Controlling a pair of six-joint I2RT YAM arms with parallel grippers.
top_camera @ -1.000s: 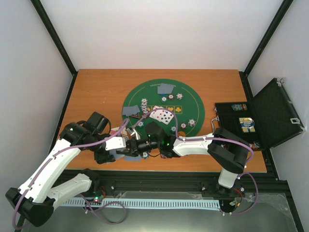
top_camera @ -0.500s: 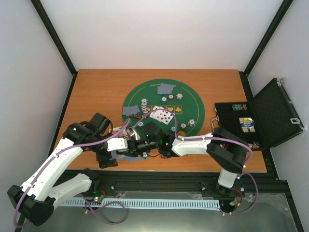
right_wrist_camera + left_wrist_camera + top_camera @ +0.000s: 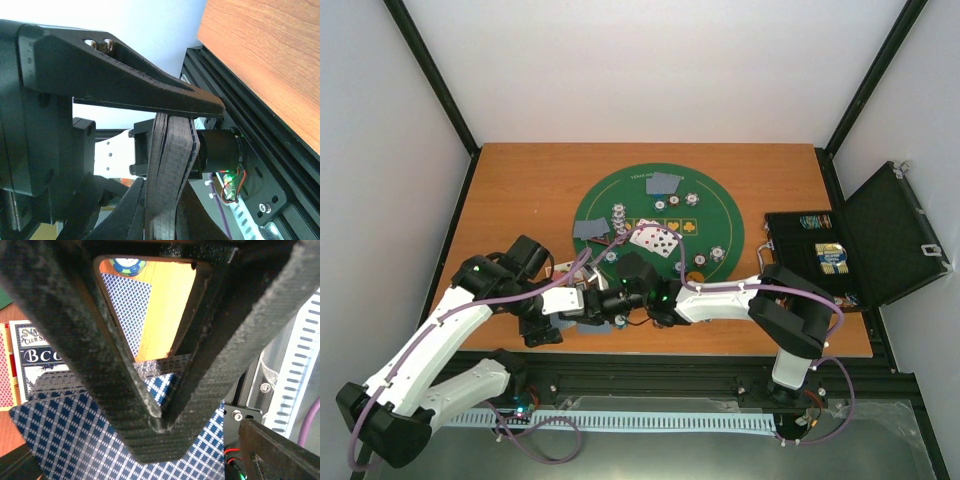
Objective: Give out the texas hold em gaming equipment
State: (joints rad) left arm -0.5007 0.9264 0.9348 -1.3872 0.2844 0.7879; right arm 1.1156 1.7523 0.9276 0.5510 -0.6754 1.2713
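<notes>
At the near edge of the desk (image 3: 520,190), just below the green mat (image 3: 720,215), the 2 arms meet tip to tip. The right gripper (image 3: 608,300) is clamped tight on a thick stack of blue-backed cards (image 3: 170,165), seen edge-on between its fingers from its own wrist. The left gripper (image 3: 556,321) faces it with jaws spread wide, gripping nothing that I can see. The stack's checked backs fan out right in front of it (partly hidden by the other arm's finger). Face-up cards (image 3: 655,238) and small striped chips (image 3: 618,212) lie on the mat.
</notes>
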